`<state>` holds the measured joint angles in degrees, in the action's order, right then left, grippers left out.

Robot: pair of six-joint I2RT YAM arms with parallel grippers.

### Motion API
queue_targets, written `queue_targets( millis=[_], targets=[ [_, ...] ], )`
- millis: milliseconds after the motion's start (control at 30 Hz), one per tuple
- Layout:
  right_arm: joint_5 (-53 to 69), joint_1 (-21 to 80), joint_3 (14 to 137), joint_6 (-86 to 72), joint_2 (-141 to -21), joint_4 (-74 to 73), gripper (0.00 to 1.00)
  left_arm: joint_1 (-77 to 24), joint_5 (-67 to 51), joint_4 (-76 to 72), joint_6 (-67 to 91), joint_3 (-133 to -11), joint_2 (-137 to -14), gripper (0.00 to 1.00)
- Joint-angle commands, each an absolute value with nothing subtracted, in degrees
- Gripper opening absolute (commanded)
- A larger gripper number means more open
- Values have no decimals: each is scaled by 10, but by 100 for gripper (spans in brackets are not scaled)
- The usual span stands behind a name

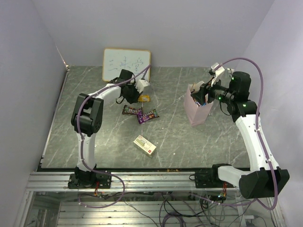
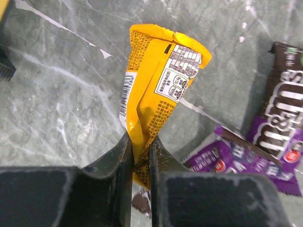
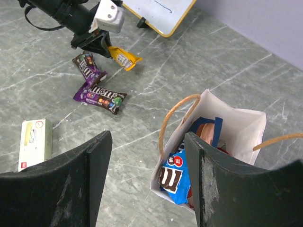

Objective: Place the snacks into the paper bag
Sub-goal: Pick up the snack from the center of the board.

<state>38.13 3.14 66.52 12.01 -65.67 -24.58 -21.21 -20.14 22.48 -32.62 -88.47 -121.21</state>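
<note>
My left gripper (image 1: 140, 96) is shut on an orange snack packet (image 2: 154, 87), pinching its lower end just above the table; the packet also shows in the right wrist view (image 3: 124, 58). A brown packet (image 2: 286, 104) and a purple packet (image 2: 236, 158) lie just in front of it, and both show from above as brown (image 1: 132, 110) and purple (image 1: 148, 115). The pale pink paper bag (image 1: 198, 109) stands upright at the right, holding a blue packet (image 3: 175, 177) and other snacks. My right gripper (image 3: 147, 170) is open and empty above the bag's left rim (image 3: 201, 101).
A cream box (image 1: 145, 145) lies near the table's front middle, also in the right wrist view (image 3: 34, 143). A white writing board (image 1: 126, 65) leans against the back wall behind the left arm.
</note>
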Motion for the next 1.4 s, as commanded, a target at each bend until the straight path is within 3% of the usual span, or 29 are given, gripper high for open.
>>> queue_targets(
  millis=[0,333,600,1000,1200,1367],
  targets=[
    [403,37,708,142,-656,-262,62,-214,-236,247,-344,-875,-1126,19],
    [501,87,764,171,-674,-267,62,-218,-340,319,-335,-833,-924,16],
    [518,220,758,191,-717,-210,62,-272,-367,374,-329,-799,-770,12],
    [520,329,732,233,-745,-157,62,-307,-404,383,-297,-767,-712,10],
    [520,332,715,230,-733,-150,50,-307,-413,380,-293,-767,-719,10],
    [517,332,699,224,-724,-142,32,-307,-416,374,-287,-765,-722,12]
  ],
)
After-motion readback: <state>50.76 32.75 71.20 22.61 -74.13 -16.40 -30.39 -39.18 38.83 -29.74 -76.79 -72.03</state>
